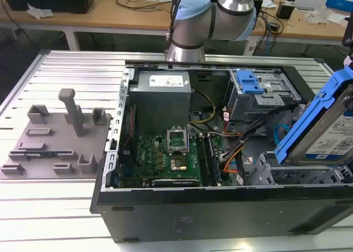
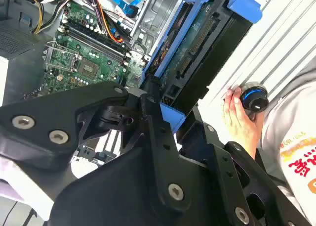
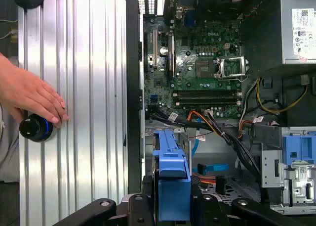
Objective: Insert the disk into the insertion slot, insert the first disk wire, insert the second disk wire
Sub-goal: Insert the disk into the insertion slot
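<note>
1. Fixture plate (image 1: 49, 141), grey with upright pegs, sits on the slatted table (image 1: 55, 208) at the exterior view's left, beside your open computer case (image 1: 220, 208).
2. Mid-case you see the green motherboard (image 1: 168, 158), with the grey drive box (image 1: 259, 92) further right, blue latch on top.
3. At the far right the disk (image 1: 331, 130) hangs tilted over the insertion slot (image 1: 298, 175), not seated in it.
4. In the first wrist view your gripper (image 3: 173, 203) is clamped on the disk's blue carrier.
</note>
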{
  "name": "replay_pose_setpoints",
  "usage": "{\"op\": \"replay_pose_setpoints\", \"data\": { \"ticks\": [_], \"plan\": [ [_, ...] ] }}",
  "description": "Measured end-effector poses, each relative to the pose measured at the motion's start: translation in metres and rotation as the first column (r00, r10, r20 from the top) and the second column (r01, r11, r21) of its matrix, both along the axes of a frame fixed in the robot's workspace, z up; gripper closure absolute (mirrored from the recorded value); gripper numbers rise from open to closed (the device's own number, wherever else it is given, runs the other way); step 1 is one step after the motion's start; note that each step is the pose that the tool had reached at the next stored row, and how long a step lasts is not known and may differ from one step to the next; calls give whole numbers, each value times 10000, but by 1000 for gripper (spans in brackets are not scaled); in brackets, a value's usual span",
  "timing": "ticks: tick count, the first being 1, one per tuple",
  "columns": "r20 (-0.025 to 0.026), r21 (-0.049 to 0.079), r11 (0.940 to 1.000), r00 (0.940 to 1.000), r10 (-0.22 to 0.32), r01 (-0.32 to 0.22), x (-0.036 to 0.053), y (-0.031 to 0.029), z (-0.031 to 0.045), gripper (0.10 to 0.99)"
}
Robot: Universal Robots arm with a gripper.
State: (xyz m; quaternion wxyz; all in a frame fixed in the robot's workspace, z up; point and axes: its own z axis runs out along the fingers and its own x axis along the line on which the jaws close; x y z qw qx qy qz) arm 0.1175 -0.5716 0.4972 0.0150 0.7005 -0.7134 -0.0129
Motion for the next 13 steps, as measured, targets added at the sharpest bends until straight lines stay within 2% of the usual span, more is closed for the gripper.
{"op": "replay_pose_setpoints", "data": {
  "ticks": [13],
  "plan": [
    [2, 0, 10000, 10000, 0, 0, 0, 0, 0, 722]
  ]
}}
